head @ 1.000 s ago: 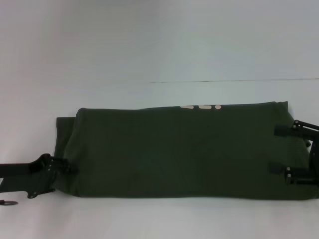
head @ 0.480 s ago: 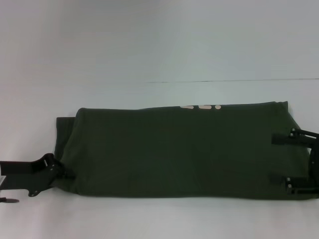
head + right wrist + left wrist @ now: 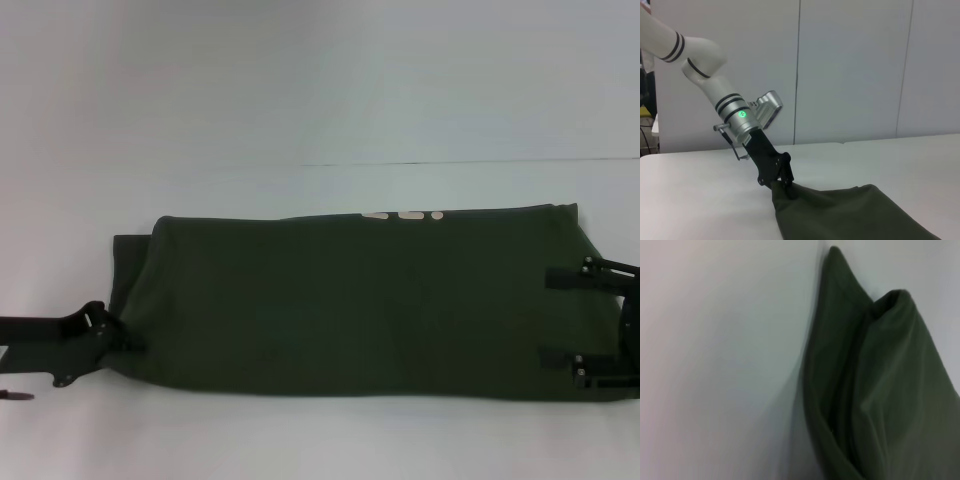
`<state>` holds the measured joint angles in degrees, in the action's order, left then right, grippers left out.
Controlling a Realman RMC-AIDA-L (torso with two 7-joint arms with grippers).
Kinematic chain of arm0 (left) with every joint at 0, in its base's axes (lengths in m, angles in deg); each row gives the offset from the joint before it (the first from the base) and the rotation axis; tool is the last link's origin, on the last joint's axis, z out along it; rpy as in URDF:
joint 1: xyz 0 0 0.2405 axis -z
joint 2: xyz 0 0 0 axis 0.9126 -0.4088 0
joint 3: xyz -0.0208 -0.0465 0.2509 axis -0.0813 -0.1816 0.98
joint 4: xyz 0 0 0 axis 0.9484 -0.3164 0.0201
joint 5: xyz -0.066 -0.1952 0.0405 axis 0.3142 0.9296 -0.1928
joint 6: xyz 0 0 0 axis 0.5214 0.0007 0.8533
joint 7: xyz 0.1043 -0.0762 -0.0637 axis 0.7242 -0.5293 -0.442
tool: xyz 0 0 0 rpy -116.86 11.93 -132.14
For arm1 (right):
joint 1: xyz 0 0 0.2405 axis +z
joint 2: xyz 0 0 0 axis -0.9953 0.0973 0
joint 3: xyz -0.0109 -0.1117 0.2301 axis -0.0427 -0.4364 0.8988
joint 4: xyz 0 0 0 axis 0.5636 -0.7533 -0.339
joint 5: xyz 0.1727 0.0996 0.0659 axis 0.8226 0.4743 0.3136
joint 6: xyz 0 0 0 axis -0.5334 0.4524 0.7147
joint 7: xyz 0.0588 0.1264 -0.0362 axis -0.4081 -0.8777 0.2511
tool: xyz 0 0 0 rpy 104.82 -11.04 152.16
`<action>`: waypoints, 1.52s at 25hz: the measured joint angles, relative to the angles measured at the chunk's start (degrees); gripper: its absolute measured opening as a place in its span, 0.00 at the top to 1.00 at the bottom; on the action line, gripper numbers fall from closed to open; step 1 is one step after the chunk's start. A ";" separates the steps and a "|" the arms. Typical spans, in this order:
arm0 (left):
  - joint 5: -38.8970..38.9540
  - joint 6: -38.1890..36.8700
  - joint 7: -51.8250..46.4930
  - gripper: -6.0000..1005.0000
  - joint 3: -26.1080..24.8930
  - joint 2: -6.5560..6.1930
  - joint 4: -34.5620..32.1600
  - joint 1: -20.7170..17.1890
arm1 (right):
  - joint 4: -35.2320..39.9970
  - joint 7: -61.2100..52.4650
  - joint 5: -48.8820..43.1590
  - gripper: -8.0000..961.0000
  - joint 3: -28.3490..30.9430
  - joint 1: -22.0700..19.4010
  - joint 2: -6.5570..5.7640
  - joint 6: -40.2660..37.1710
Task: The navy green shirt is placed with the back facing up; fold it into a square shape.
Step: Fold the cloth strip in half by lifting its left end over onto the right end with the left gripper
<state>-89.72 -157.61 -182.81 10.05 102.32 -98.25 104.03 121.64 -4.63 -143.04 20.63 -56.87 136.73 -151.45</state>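
The shirt [image 3: 360, 300] lies on the white worktop [image 3: 320, 100], already a long band. The left tool [image 3: 125, 340] pinches its left end, closed on cloth; the right tool [image 3: 557, 318] straddles the opposite end, fingers spread. Next, probably, fold end over end.

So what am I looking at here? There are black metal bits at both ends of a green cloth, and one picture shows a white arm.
It is a two-armed robot folding a shirt on a white table. The wide picture comes from a camera on its head, looking down. The shirt lies folded into a long band. The black bits are its hands: the left hand pinches one end of the shirt, and the right hand sits at the other end, two fingers spread apart over the cloth. The other two pictures come from cameras on the wrists. The right one looks across at the white left arm gripping the shirt end; the left one shows only cloth up close.
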 joint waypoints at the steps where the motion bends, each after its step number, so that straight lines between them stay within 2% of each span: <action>1: 0.02 -0.26 0.46 0.97 -0.02 -0.05 -0.37 0.00 | 0.00 0.00 0.00 0.07 -0.01 0.02 0.00 0.05; 8: 0.17 -2.08 1.85 0.97 -0.31 -0.54 -3.02 -0.03 | -0.15 -0.06 0.00 0.07 0.35 0.02 0.00 0.15; 11: 0.23 -3.29 1.53 0.97 -1.18 -1.32 -5.29 -0.79 | -0.29 -0.14 0.00 0.07 0.37 -0.04 0.00 0.40; 16: -0.13 -6.10 1.77 0.97 -5.50 -2.99 -9.33 -2.49 | -0.37 -0.16 0.00 0.07 0.26 -0.30 0.00 0.95; 22: -0.12 -10.23 2.79 0.97 -8.91 -4.29 -13.90 -5.14 | -0.48 -0.17 -1.13 0.07 0.17 -0.46 0.17 2.40; 29: 0.44 -12.51 5.83 0.97 -10.48 -4.68 -14.41 -5.88 | -0.53 -0.15 -1.43 0.07 0.31 -0.90 0.61 3.02; 32: 4.93 -14.48 8.80 0.97 -10.43 -4.76 -13.05 -5.00 | -0.87 -0.16 -1.42 0.07 0.57 -1.11 0.70 3.48; 33: 10.50 -16.57 11.36 0.97 -9.92 -4.69 -11.64 -4.31 | -1.09 -0.16 -1.36 0.07 0.81 -1.21 0.73 3.87; 34: 12.14 -17.20 12.02 0.97 -9.66 -4.64 -11.20 -4.06 | -1.47 -0.17 -1.32 0.07 1.12 -1.26 0.78 4.29; 38: 23.06 -21.58 14.14 0.97 -5.03 -3.76 -8.66 -0.62 | -2.95 -0.17 -1.39 0.07 3.05 -1.54 1.09 6.83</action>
<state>-66.66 -179.19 -168.67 5.01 98.56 -106.91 103.41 118.69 -4.80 -144.43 23.68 -58.41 137.82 -144.62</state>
